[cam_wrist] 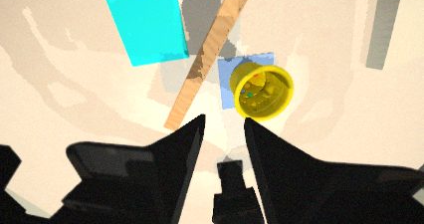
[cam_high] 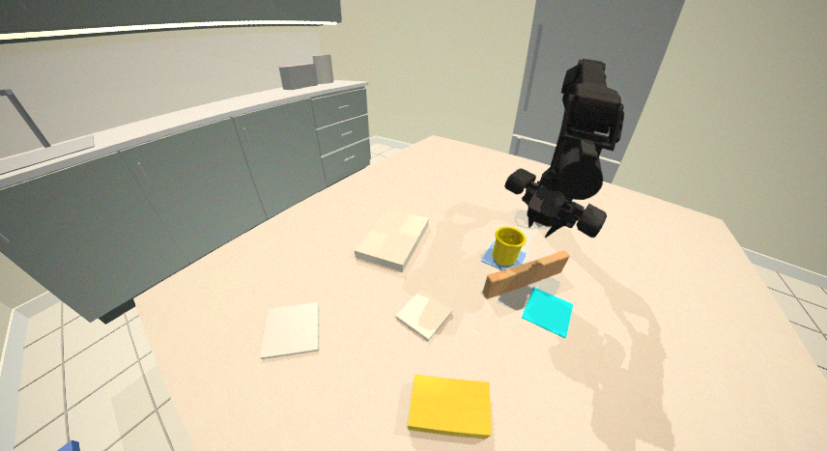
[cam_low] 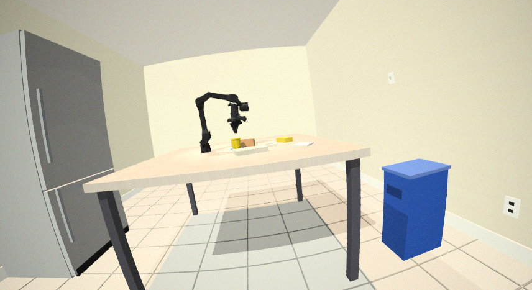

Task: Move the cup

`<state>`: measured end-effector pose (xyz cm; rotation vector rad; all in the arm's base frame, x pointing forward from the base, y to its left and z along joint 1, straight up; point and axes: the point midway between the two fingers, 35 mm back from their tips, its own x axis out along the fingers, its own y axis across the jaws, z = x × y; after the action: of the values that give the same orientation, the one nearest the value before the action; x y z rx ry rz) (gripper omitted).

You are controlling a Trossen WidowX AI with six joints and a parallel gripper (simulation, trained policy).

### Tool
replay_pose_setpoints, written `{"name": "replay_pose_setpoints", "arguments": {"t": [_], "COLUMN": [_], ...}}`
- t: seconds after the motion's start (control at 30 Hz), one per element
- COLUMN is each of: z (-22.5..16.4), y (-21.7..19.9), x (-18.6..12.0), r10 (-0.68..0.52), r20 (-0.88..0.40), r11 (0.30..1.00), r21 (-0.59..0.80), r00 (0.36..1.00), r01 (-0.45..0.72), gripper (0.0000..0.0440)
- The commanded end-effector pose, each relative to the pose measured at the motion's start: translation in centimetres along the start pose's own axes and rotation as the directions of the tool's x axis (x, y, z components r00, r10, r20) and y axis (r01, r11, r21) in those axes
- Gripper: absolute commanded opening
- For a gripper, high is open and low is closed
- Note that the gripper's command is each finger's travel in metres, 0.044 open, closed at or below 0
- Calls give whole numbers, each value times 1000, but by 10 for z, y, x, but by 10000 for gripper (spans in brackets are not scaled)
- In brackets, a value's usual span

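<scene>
From the top, the cup (cam_high: 508, 246) (cam_low: 235, 143) (cam_wrist: 263, 91) stood on the blue pad (cam_high: 487, 259) (cam_wrist: 227, 85), the wall (cam_high: 527, 274) (cam_low: 247, 142) (cam_wrist: 211, 49) at its four o'clock. From the side, the hand (cam_high: 539, 231) (cam_low: 235, 131) (cam_wrist: 225, 119) hung above the cup. Up close, the hand was partly open, holding nothing, with the cup at one o'clock.

Arm raised and bent over at the elbow, forearm reaching out, wrist turned down. Gripper (cam_high: 539, 231) (cam_low: 235, 132) (cam_wrist: 225, 119) points downward in midair, fingertips apart, partly open, nothing between them. In wrist view both fingers come up from the lower edge.
</scene>
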<state>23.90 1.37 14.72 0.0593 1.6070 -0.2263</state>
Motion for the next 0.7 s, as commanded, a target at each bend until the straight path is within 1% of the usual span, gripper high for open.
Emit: {"name": "replay_pose_setpoints", "arguments": {"t": [0.0,0.37,0.67], "z": [0,0,0], "y": [-4,-13,-18], "x": [9,35,62], "r10": [-10,-20,-23], "r20": [-16,-50,-73], "r11": [1000,998,992], "r21": [-11,-56,-125], "r00": [1000,999,997], "r01": [10,17,14], "gripper": [172,176,178]}}
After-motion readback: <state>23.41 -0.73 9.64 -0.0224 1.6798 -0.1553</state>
